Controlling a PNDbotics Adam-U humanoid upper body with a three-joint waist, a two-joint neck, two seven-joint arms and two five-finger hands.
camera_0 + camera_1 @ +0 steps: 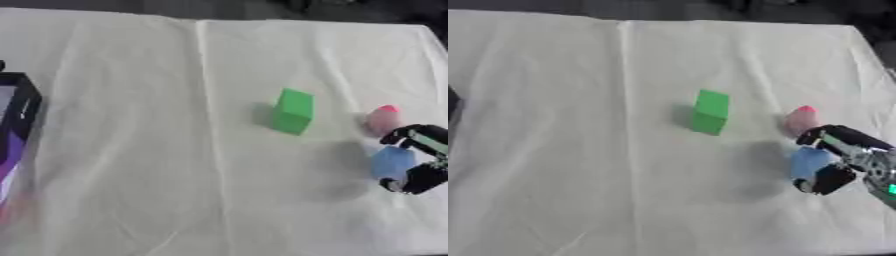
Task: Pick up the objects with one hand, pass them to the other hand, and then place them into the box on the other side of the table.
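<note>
Right hand (846, 160): at the right edge, fingers (826, 181) curled round the blue block (807, 162), which sits just above or on the cloth; contact with the cloth cannot be told.
Left hand: not in view.
Green block (293, 111): upright mid-counter, untouched.
Pink object (801, 119): just beyond the blue block, untouched.
Box (16, 117): far left edge; contents cannot be told.
Progress: early by my judgement; first grasp under way, hand-over and placing left, two more things waiting.
Counter (131, 150): draped in a creased cream cloth.
Room: dark strip beyond the far edge, nothing legible.
</note>
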